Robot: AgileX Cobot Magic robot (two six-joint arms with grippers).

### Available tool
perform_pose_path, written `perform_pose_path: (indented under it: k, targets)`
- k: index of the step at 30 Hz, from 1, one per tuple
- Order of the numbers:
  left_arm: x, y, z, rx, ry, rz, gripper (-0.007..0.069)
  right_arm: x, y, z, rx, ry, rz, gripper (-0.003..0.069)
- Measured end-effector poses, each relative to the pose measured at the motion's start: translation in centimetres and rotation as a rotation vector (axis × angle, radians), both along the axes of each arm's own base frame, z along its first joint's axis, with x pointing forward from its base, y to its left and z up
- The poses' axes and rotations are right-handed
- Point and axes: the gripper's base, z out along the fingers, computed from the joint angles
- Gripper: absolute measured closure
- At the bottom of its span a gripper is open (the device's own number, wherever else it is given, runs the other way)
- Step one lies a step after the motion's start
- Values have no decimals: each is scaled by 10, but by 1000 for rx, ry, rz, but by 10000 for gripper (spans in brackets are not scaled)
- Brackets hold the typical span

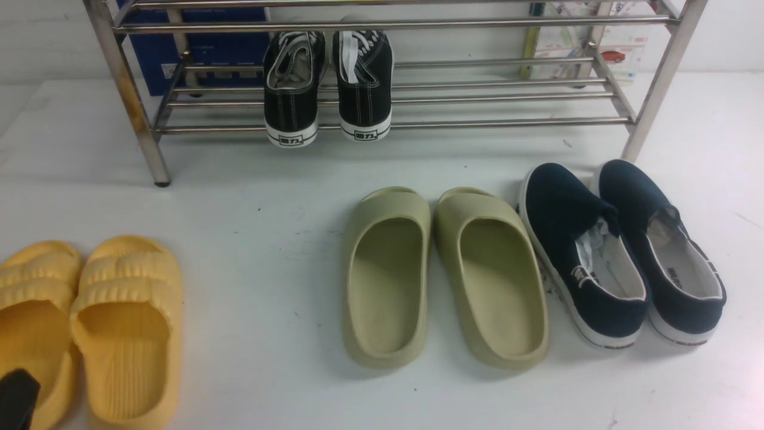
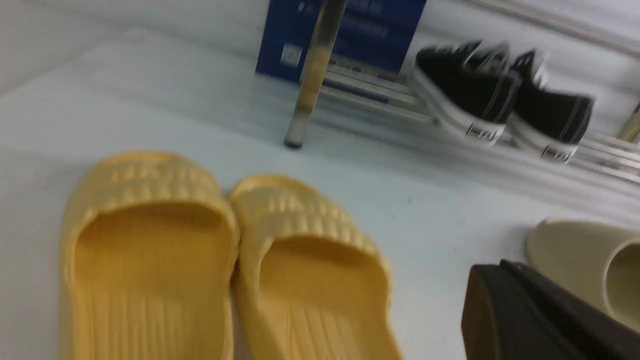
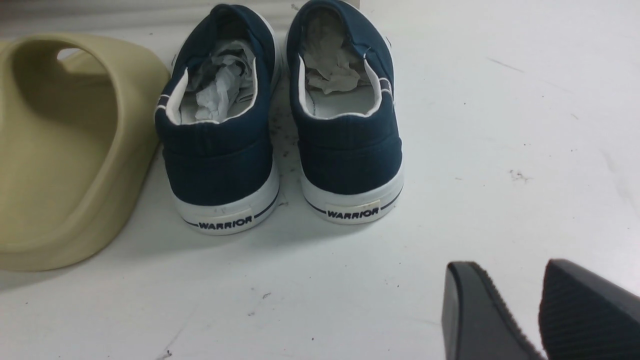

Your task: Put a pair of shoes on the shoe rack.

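The pair of shoes, two black sneakers (image 1: 327, 83) with white soles, rests side by side on the lowest tier of the shoe rack (image 1: 477, 123), heels facing me. The left wrist view shows them blurred (image 2: 500, 100) beyond a rack leg (image 2: 312, 85). My left gripper (image 1: 15, 397) sits low at the near left, over the yellow slippers; its fingers (image 2: 492, 285) are pressed together with nothing held. My right gripper (image 3: 510, 280) is open and empty, just above the table on the near side of the navy shoes, and does not show in the front view.
Yellow slippers (image 1: 89, 328) lie at the near left, olive slippers (image 1: 441, 275) in the middle and navy slip-on shoes (image 1: 621, 251) on the right. A blue box (image 1: 209, 54) stands behind the rack. The rack's right half holds nothing.
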Motion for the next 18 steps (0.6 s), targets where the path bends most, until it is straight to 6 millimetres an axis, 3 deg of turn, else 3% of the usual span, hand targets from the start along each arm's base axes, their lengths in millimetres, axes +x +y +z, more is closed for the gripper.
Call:
perform_pose_path:
  k: [6,18]
  targets:
    - [-3,-3,-18,-35,179,-21,638,0,0,0,0,-1,0,419]
    - [-4,-3,-19,-34,194,-22,638,0,0,0,0,-1,0,419]
